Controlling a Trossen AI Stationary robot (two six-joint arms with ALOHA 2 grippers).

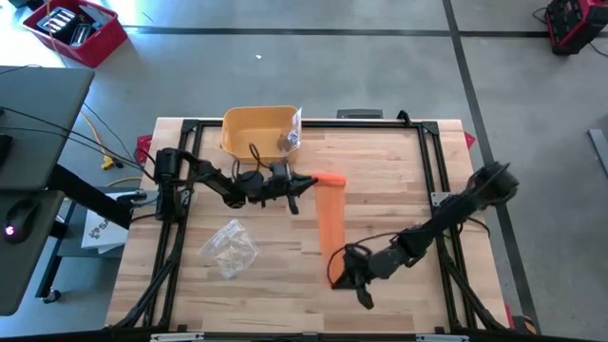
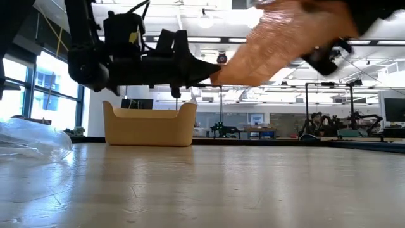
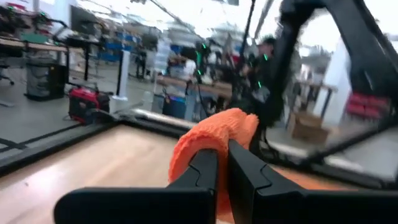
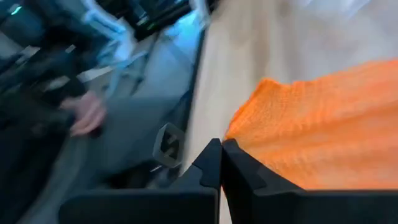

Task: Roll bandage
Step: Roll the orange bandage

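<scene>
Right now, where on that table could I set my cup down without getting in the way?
Bare wood lies right of the orange bandage, and at the near left corner below the plastic bag. Crowded: around the yellow bin, left gripper and right gripper.

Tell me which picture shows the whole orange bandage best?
The high view: the orange bandage shows full length, stretched between the left claw and the right claw. The low view shows it blurred overhead. Each wrist view shows only the end its own claw pinches.
</scene>
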